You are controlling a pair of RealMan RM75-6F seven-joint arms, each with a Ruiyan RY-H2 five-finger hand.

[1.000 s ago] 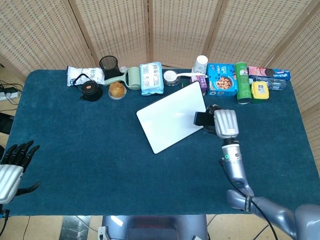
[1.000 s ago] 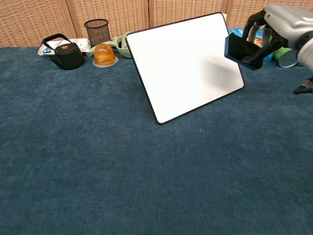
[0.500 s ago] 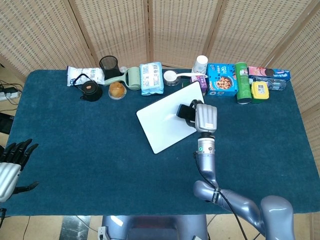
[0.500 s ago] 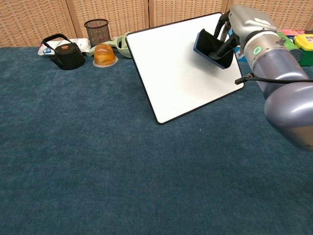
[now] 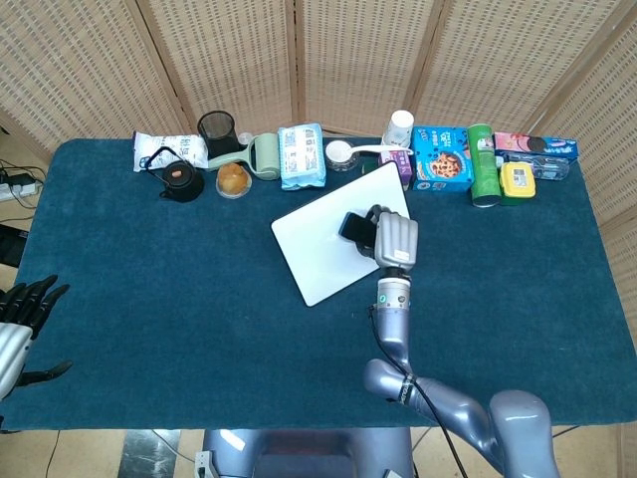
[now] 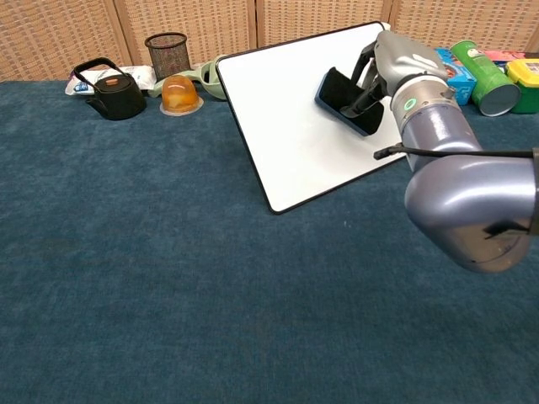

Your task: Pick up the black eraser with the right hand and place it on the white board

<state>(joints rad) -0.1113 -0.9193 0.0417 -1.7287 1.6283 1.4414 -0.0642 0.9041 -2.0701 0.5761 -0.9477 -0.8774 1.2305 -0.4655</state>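
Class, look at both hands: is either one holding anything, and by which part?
The right hand grips the black eraser at its right end, over the white board. The left hand holds nothing.

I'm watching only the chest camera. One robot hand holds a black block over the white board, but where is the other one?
Observer: While the right robot hand holds the black eraser, the head view shows the left robot hand over the left edge of the table, toward the near corner, holding nothing, with its fingers apart.
Visitor: Is the white board hiding anything from me?
Observer: Yes. In the head view a white bottle stands in the back row just beyond the white board, with a white spoon lying beside it.
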